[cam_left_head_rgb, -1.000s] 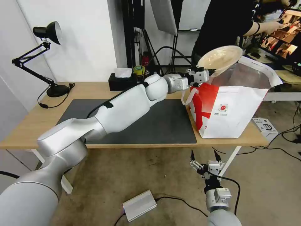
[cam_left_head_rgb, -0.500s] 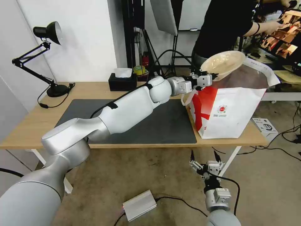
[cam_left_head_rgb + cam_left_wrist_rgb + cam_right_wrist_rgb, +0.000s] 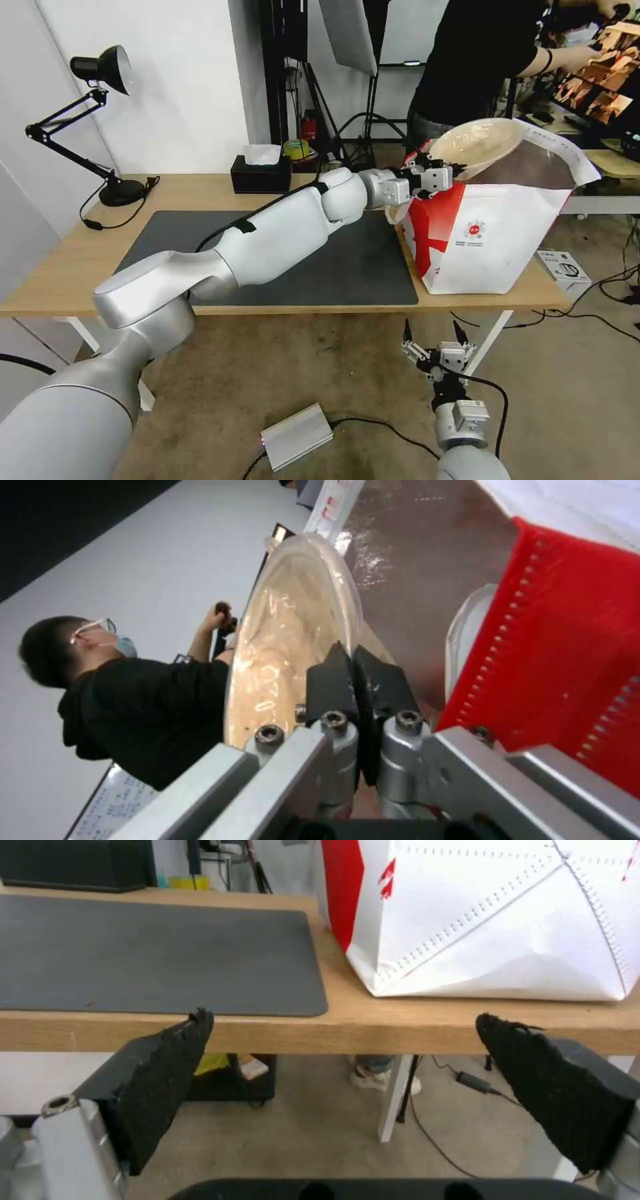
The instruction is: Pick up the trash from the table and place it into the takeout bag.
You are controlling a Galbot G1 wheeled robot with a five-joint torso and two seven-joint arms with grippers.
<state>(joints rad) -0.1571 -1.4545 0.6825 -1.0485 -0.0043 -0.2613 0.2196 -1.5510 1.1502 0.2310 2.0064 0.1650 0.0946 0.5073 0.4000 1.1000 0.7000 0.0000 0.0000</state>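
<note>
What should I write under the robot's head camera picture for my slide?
Left gripper holds the beige pulp bowl tilted over the open takeout bag; right gripper waits open below the table.

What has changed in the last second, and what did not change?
The left end effector, shut on the beige bowl, moved lower and slightly rightward, bringing it down to the takeout bag mouth. The bag and the open right end effector below the table stayed put.

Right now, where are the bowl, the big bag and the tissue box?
beige pulp bowl (image 3: 481, 142), head view, inside of the tilted bowl.
takeout bag (image 3: 497, 240), head view, white front panel.
black tissue box (image 3: 260, 179), head view, front face.
</note>
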